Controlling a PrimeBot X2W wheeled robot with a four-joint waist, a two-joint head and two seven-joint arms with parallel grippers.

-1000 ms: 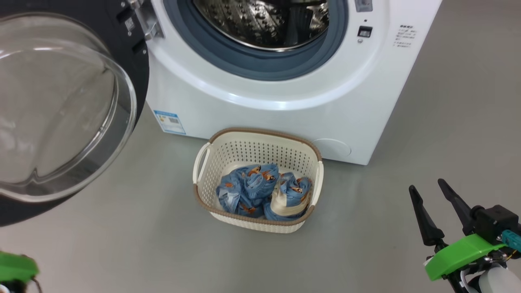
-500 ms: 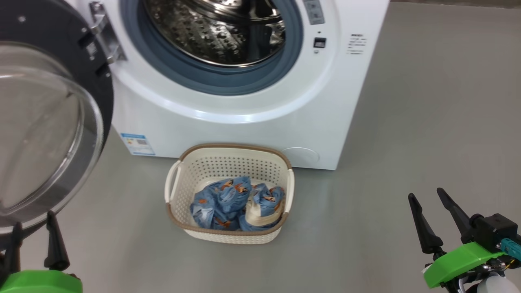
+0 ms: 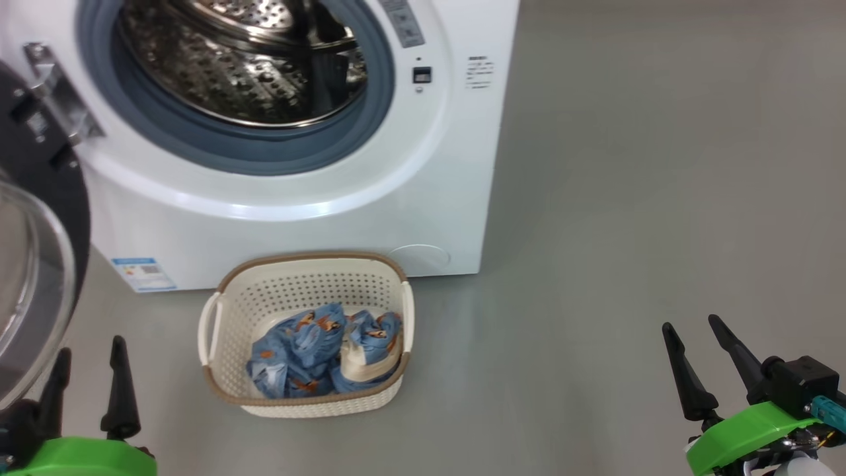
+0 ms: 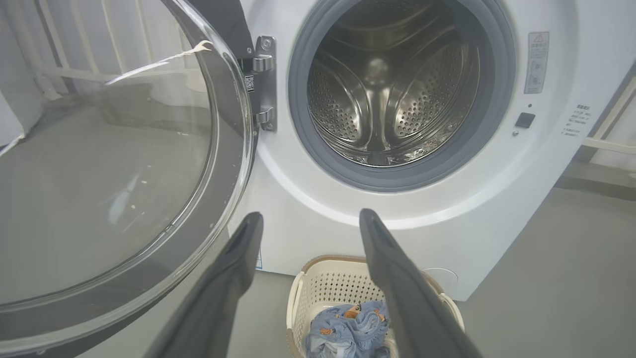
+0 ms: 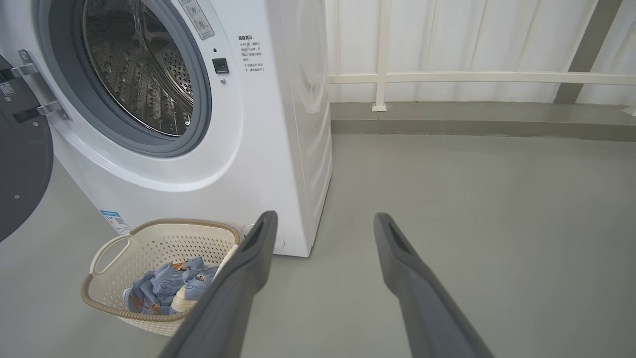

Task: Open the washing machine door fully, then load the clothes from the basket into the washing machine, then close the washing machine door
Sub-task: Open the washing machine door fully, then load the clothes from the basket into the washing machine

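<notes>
Door [image 4: 124, 174] open wide; left fingers [image 3: 121, 390] and right fingers [image 3: 687, 380] spread, empty. Best: lower left fingers straight into basket [image 3: 310, 258], pinch clothes [image 3: 297, 350] mid-bunch, clear of rim.

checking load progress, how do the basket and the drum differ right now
The basket holds the clothes; the drum shows none inside. The basket is cream plastic, sitting on the floor; the drum is shiny steel, set in the washer. Both are perforated.
</notes>
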